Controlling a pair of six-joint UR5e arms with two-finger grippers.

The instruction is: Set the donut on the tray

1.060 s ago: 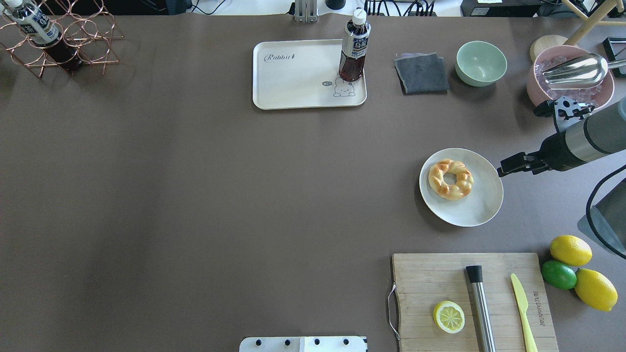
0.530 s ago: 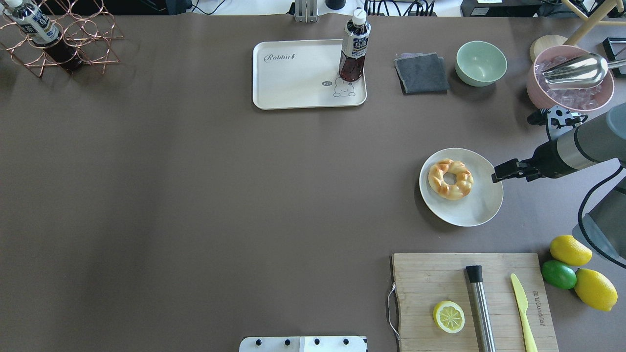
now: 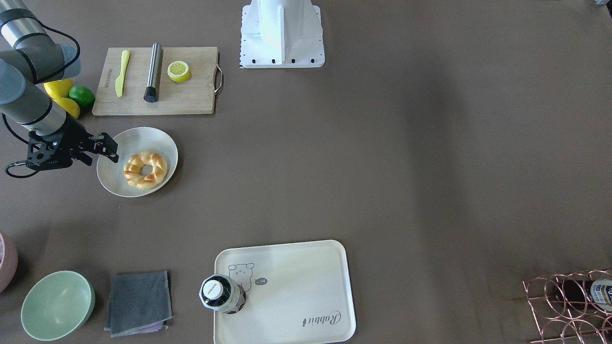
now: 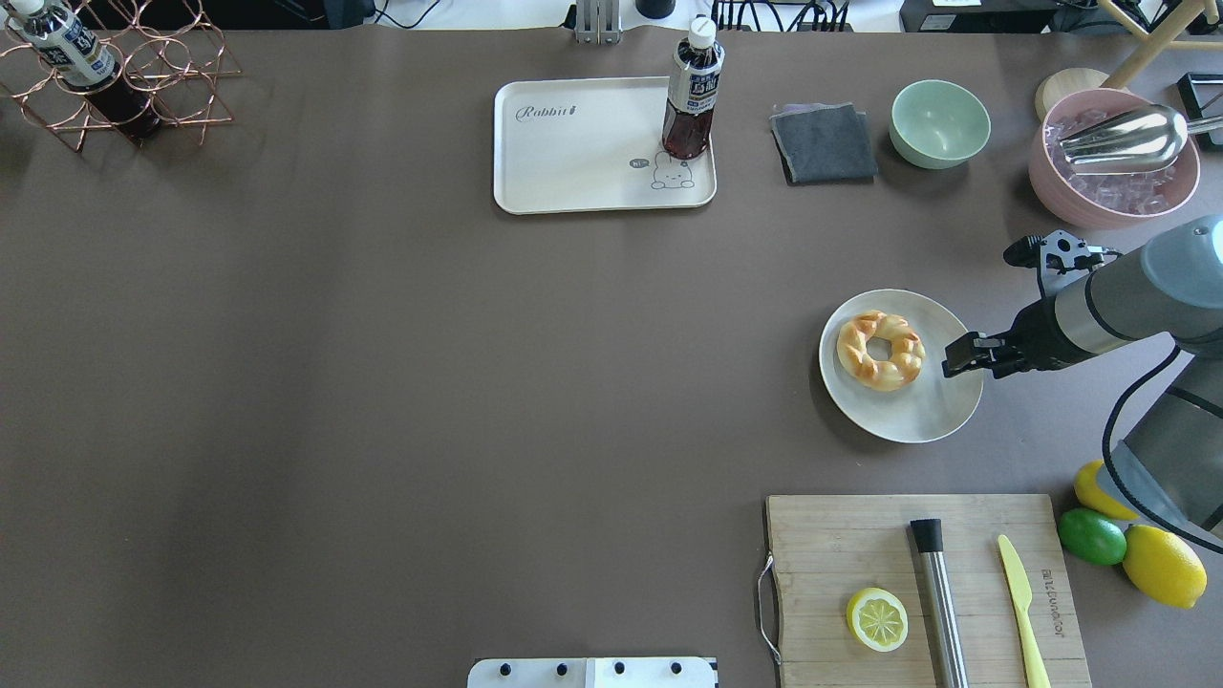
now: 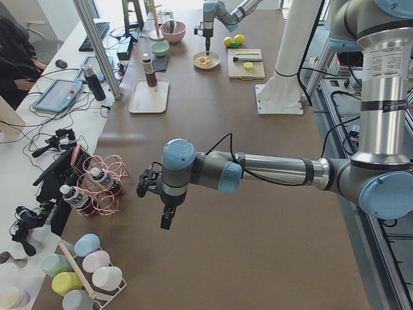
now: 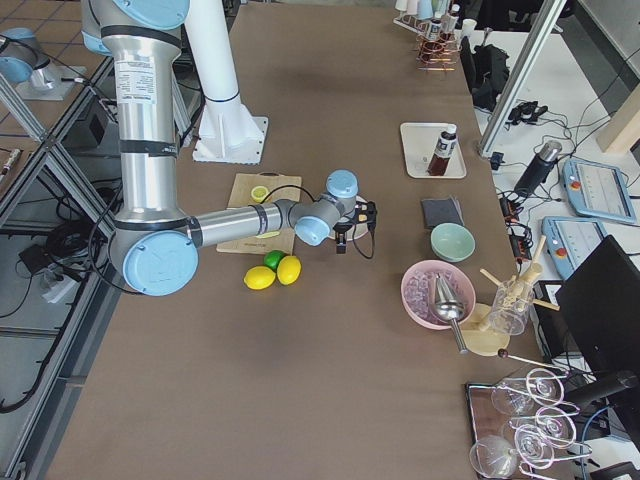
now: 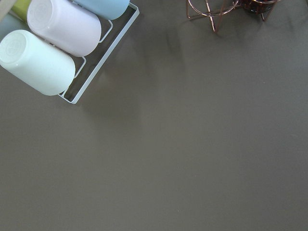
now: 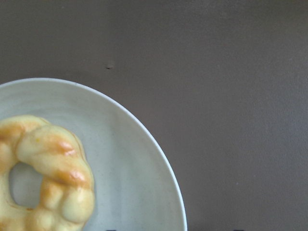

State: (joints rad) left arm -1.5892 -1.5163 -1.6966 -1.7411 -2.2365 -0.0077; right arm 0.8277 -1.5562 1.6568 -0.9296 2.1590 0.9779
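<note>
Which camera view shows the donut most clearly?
The overhead exterior view: the whole donut lies unobstructed on the round plate. The front-facing view also shows it whole. Right wrist view crops it; exterior left shows it tiny; exterior right leaves it unclear; left wrist misses it.

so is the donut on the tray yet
Not yet. The donut lies on the plate, apart from the tray, which holds only a bottle.
</note>
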